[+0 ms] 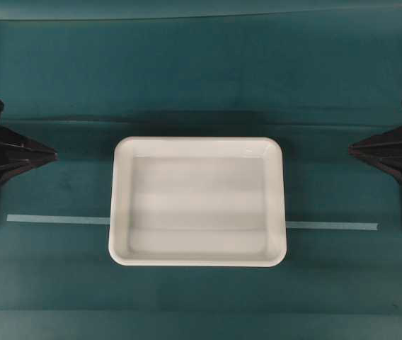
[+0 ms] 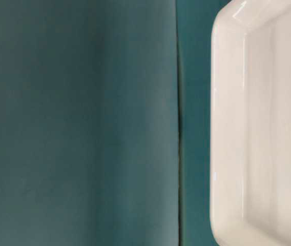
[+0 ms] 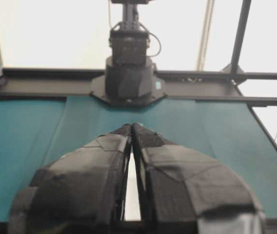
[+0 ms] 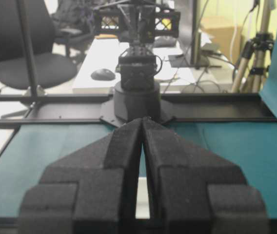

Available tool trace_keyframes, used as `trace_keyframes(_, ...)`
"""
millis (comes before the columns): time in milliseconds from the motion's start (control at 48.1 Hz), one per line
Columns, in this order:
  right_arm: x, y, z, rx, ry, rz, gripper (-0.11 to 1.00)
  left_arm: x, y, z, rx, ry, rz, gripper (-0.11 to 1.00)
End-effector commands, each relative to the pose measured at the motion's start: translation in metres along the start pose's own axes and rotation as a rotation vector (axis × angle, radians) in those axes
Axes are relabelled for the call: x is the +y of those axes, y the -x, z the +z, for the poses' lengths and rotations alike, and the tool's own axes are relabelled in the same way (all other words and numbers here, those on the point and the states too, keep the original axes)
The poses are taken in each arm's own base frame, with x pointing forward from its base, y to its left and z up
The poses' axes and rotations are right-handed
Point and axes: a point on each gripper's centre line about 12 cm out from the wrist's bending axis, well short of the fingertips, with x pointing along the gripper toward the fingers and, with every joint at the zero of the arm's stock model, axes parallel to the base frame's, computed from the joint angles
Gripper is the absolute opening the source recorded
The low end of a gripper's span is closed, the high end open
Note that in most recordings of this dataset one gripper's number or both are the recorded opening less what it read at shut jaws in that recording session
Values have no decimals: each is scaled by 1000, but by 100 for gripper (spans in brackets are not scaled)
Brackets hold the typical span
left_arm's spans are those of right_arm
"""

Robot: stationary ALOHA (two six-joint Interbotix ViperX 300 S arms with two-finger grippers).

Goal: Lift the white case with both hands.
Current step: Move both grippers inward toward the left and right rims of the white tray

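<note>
White case (image 1: 197, 202) flat on tabletop (image 1: 59, 283), untouched. Left gripper (image 1: 54, 152) and right gripper (image 1: 351, 149) closed, empty, well clear of case. Open both, take opposite rims evenly, lift level.

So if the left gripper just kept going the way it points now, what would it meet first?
Probably the white case. The left gripper, shut and empty, points level across the table toward the case's near side. It may ride above the rim; height is unclear.
</note>
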Motion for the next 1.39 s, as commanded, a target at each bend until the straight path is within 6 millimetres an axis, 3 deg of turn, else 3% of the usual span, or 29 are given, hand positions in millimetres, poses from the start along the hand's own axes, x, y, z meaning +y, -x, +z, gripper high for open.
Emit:
trace_keyframes(0,-2,-4,-1,8,-23,-9,9,-5,-8,3,37,22,-25,14)
trace_keyframes(166,-12,-5,-3,59,-302,-89,0,-7,-14,10,91,137,-28,-3)
trace_keyframes(436,-15,-8,-3,140,-677,-144,0,-9,-21,28,79,440,-27,-3)
trace_keyframes(706,-11,-18,-22,287,-1021,-213,0,-9,-34,11,195,848,41,-3)
trace_keyframes(914,-12,-27,-41,359,-1080,-268,0,-11,-40,-2,249,1031,84,-3)
trace_keyframes(1184,-19,-33,-53,377,-1144,-334,0,-12,-39,-9,266,1075,99,-1)
trace_keyframes(1309,-20,-33,-54,369,-1200,-354,4,-12,-38,-16,282,1081,110,8)
trace_keyframes(1371,-22,-33,-54,360,-1236,-370,13,-11,-40,-15,284,1081,113,18)
